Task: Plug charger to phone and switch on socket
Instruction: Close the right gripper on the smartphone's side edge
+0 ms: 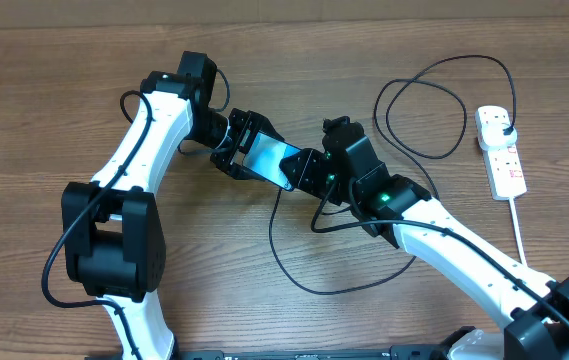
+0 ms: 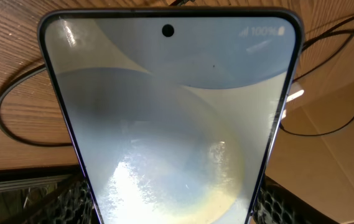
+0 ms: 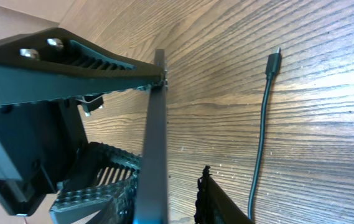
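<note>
Left gripper [image 1: 244,148] is clamped across the phone [image 1: 269,157]. Its fingers [image 2: 71,202] press both long edges and the screen faces its camera. Right gripper [image 1: 309,172] is at the phone's far end with jaws apart and straddling the thin edge. One of its fingers [image 3: 217,202] shows a gap to the phone. The charger [image 3: 260,134] lies on the table [image 1: 64,80] beside the right gripper. Its connector tip [image 3: 274,61] is free, ahead of the fingers. The socket [image 1: 504,160] sits well apart, beyond the right arm.

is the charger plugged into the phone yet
Out. The charger's connector tip lies loose on the table, apart from the phone.
</note>
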`<state>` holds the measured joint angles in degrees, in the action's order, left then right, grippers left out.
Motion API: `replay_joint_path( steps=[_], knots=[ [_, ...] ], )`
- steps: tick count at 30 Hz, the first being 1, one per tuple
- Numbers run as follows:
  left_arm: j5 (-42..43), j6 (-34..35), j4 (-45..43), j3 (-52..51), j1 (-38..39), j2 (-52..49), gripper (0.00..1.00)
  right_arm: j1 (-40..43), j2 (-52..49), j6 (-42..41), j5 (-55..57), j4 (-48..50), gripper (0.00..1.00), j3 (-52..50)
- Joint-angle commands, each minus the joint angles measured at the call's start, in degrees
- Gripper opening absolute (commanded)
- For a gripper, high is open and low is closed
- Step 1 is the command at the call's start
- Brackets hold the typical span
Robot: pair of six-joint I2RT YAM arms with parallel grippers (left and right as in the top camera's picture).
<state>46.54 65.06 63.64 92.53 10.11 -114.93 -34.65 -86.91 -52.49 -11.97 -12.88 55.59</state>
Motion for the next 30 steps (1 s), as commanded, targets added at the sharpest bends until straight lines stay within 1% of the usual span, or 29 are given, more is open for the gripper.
replay_joint_path(
  steps=[1, 13, 17, 30],
  knots=[
    [2.6, 1.0, 0.1, 1.7, 0.1, -0.1, 0.61, -0.5, -0.4, 0.0, 0.4, 0.5, 0.27, 1.0],
    [2.6, 1.0, 0.1, 1.7, 0.1, -0.1, 0.6, -0.5, -0.4, 0.0, 0.4, 0.7, 0.21, 1.0],
    [2.6, 1.0, 0.1, 1.7, 0.1, -0.1, 0.6, -0.5, -0.4, 0.0, 0.3, 0.7, 0.17, 1.0],
    [2.6, 1.0, 0.1, 1.7, 0.1, -0.1, 0.61, -0.5, -0.4, -0.1, 0.3, 1.7, 0.08, 1.0]
  ],
)
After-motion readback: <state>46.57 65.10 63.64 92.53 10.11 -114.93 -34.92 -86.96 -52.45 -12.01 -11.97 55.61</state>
